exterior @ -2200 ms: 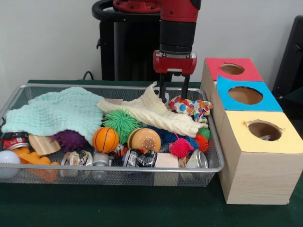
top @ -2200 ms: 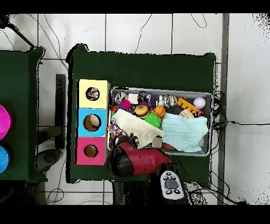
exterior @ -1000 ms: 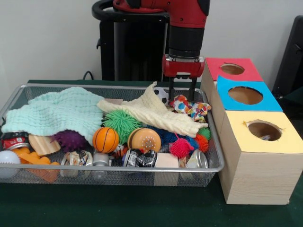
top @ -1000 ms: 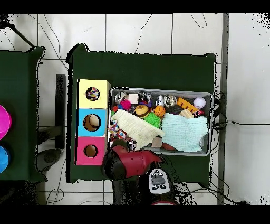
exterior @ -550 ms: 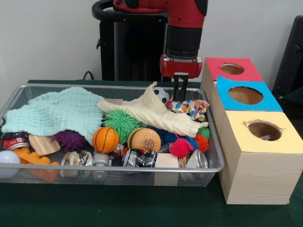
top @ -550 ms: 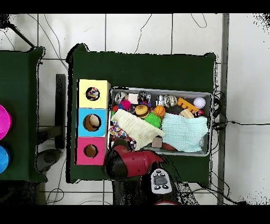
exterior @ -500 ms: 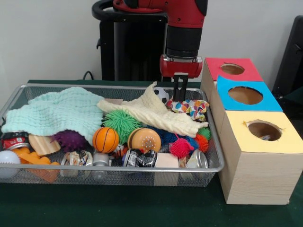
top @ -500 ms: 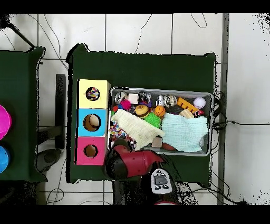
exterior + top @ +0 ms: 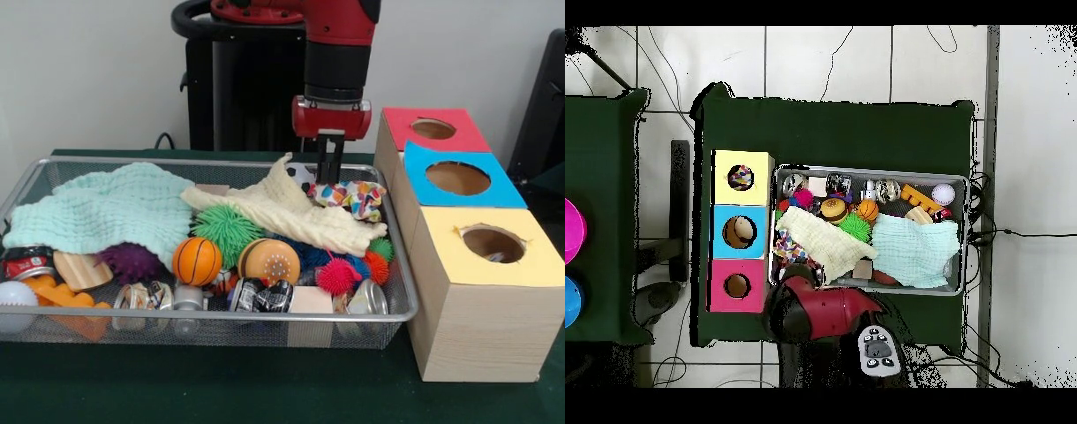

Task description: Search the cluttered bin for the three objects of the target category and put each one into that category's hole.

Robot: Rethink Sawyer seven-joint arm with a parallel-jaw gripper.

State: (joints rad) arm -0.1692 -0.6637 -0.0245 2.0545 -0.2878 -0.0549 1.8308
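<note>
My gripper (image 9: 330,179) hangs over the back right corner of the wire bin (image 9: 221,315), shut on the left edge of a multicoloured patterned cloth (image 9: 357,199). That cloth lies against a cream knitted cloth (image 9: 282,212). To the right stand three boxes with round holes: red-topped (image 9: 463,137), blue-topped (image 9: 505,190) and yellow-topped (image 9: 540,258). In the overhead view the arm (image 9: 820,310) hides the gripper, and the patterned cloth (image 9: 787,244) shows at the bin's end beside the blue box (image 9: 739,231).
A mint cloth (image 9: 106,212) covers the bin's left half. Spiky balls, a small basketball (image 9: 196,261), a burger-like toy (image 9: 268,261), cans and wooden blocks crowd the front. A small football (image 9: 302,175) sits just left of the gripper.
The gripper, open a second ago, has shut on the patterned cloth's edge and barely moved.
</note>
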